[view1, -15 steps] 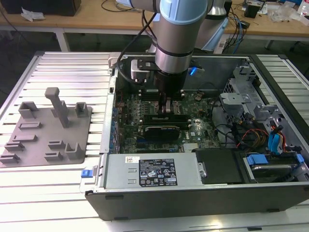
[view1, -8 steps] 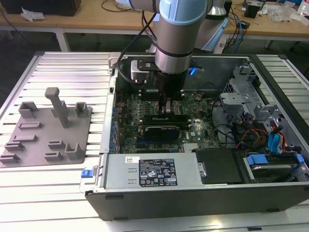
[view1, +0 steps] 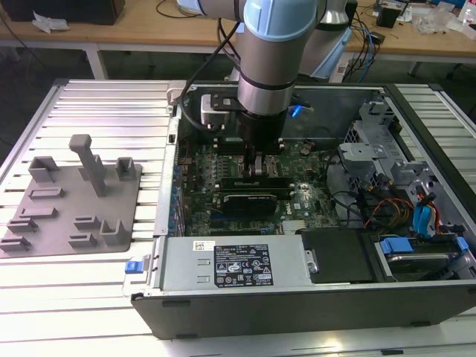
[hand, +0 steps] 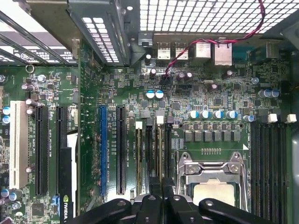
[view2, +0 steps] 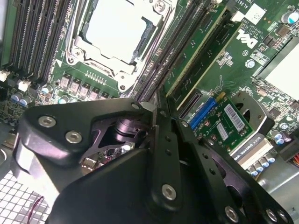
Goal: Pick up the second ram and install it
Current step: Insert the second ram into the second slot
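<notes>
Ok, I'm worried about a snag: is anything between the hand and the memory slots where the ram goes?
Nothing visible does. In the first wrist view the hand hangs directly over the memory slots beside the processor socket, with no cable or part between them.

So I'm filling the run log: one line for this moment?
gripper: down inside open computer case | over motherboard memory slots beside processor socket | second ram: hold not discernible
</notes>
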